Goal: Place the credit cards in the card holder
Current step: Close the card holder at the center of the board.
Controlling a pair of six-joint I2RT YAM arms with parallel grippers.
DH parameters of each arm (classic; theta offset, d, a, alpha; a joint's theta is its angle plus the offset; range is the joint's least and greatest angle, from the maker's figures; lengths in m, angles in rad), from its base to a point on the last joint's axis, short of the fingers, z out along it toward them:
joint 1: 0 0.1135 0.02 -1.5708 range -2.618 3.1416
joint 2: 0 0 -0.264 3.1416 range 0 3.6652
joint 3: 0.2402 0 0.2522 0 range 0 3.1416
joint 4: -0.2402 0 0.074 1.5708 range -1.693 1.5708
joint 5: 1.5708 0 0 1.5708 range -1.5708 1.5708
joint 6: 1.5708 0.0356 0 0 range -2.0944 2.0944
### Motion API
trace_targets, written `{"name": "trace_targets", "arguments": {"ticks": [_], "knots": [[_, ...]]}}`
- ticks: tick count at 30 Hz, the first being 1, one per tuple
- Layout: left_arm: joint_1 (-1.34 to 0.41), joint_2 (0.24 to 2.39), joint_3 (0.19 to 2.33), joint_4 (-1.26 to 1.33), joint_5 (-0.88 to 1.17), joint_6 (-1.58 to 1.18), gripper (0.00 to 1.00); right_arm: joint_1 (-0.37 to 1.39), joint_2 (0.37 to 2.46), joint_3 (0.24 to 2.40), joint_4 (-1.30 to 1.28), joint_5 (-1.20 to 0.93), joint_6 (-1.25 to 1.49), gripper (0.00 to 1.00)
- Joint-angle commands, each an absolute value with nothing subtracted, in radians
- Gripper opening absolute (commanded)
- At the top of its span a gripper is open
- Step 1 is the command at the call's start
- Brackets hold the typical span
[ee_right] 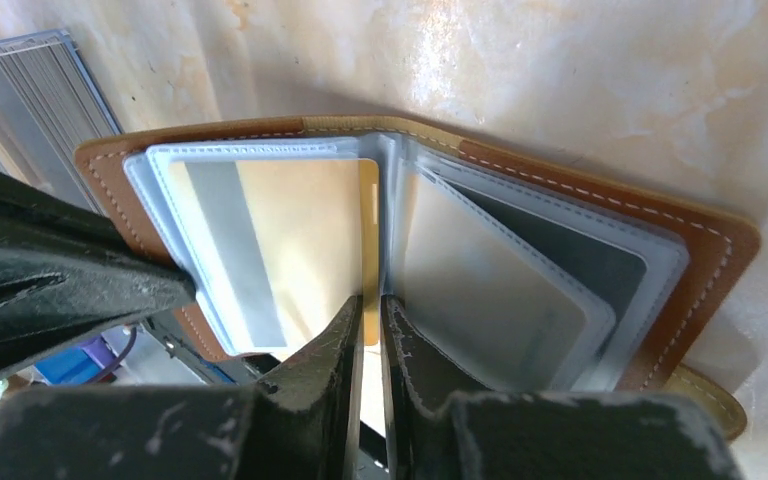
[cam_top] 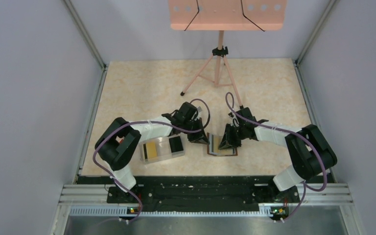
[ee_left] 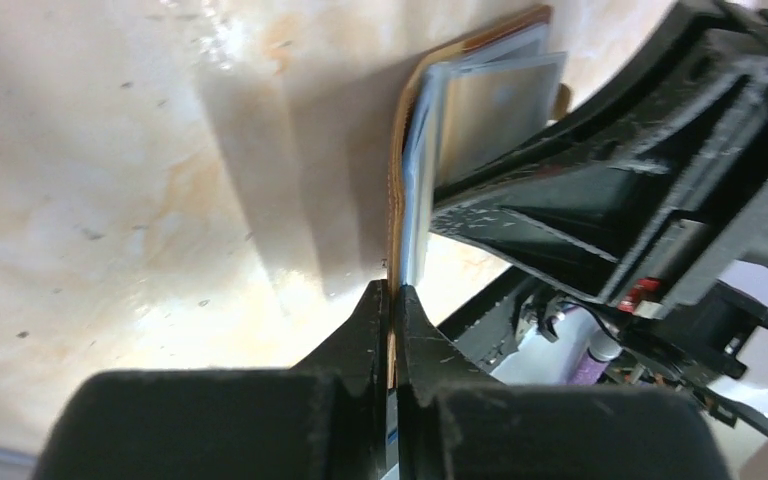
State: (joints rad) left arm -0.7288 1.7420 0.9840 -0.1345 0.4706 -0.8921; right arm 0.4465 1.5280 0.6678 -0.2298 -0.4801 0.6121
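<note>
The brown card holder (cam_top: 223, 152) lies open on the table between my two grippers, pale blue-grey sleeves showing (ee_right: 730, 250). My left gripper (ee_left: 392, 290) is shut on the edge of its left cover (ee_left: 397, 180), holding that flap up. My right gripper (ee_right: 370, 300) is opening at the edge of a yellow-gold credit card (ee_right: 300, 240) that sits mostly inside a clear sleeve on the left half. Another yellow-gold card (cam_top: 151, 150) and a black card (cam_top: 176, 143) lie in the clear tray (cam_top: 164, 147) to the left.
A tripod (cam_top: 219, 68) carrying a peach board (cam_top: 227, 12) stands at the back middle. Grey walls close in the table's left, right and far sides. The clear tray's corner also shows in the right wrist view (ee_right: 30, 90). The arms' base rail runs along the near edge.
</note>
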Motion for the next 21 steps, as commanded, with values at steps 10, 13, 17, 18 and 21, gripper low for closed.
{"name": "trace_targets", "arguments": {"ticks": [10,13,17,18,21], "knots": [[-0.739,1.673,1.182,-0.643,0.212,-0.730,0.00,0.478,1.501,0.787,-0.423,-0.288,0.534,0.16],[-0.739,1.662,1.192,-0.681,0.200,-0.721,0.00,0.492,1.504,0.788,-0.414,-0.275,0.546,0.16],[-0.742,1.651,1.212,-0.760,0.167,-0.713,0.00,0.505,1.513,0.792,-0.419,-0.249,0.555,0.17],[-0.742,1.646,1.213,-0.775,0.160,-0.712,0.00,0.508,1.516,0.794,-0.419,-0.249,0.554,0.17],[-0.744,1.644,1.222,-0.824,0.140,-0.714,0.00,0.520,1.522,0.799,-0.431,-0.250,0.541,0.17]]}}
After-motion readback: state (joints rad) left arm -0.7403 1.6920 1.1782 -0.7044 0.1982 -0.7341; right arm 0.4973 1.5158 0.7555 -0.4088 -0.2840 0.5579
